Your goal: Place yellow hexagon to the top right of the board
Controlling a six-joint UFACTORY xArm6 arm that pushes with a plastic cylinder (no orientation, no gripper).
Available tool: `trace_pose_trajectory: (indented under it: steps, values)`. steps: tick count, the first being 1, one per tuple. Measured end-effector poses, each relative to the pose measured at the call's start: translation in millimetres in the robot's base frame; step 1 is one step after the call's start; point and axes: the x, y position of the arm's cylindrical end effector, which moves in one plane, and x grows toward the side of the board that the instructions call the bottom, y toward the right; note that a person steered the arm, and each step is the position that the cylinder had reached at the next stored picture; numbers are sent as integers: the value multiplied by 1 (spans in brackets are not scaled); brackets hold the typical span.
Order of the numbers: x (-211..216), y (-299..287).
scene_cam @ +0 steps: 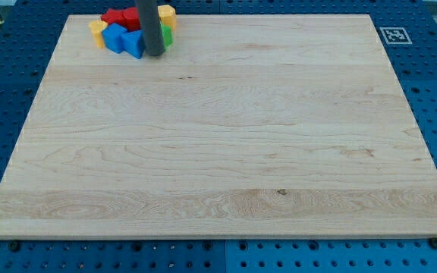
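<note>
I am holding the rod nearly upright near the board's top left corner, close to the top edge. It is coming straight down from above the view's top, and my tip is resting at board height, a little in from that edge.

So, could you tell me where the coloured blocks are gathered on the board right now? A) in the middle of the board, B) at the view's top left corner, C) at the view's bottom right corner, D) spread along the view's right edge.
B: the blue blocks, red block and yellow blocks huddle at the board's top left in the view, with my tip beside them.
</note>
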Motion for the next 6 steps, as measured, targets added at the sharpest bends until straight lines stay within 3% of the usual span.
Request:
trace_pose_trajectory:
  steps: [1,3,5,6]
  values:
    - [0,0]
    - [60,0]
    - [61,5]
    - [112,10]
